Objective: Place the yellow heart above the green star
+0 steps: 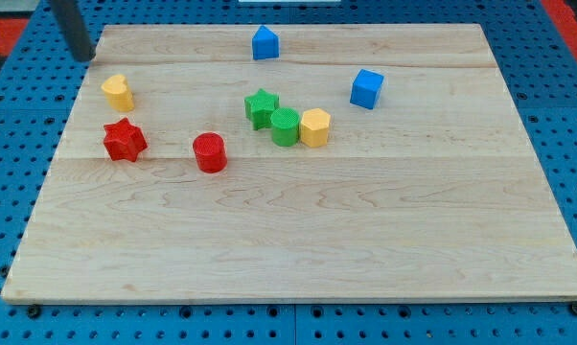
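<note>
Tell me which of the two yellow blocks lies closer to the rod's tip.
The yellow heart near the view's left edge, just below and right of my tip. The yellow hexagon sits mid-board, touching the green cylinder.

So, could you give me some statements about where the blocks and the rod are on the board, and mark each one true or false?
1. The yellow heart lies to the view's left of the green star. True.
2. My tip is touching the yellow heart. False: it stands apart from the heart, toward the view's top left corner.
3. The green cylinder sits between the green star and the yellow hexagon. True.
4. The red star is at the view's right edge. False: it is on the left, below the yellow heart.
5. Two blue blocks are on the board. True.
</note>
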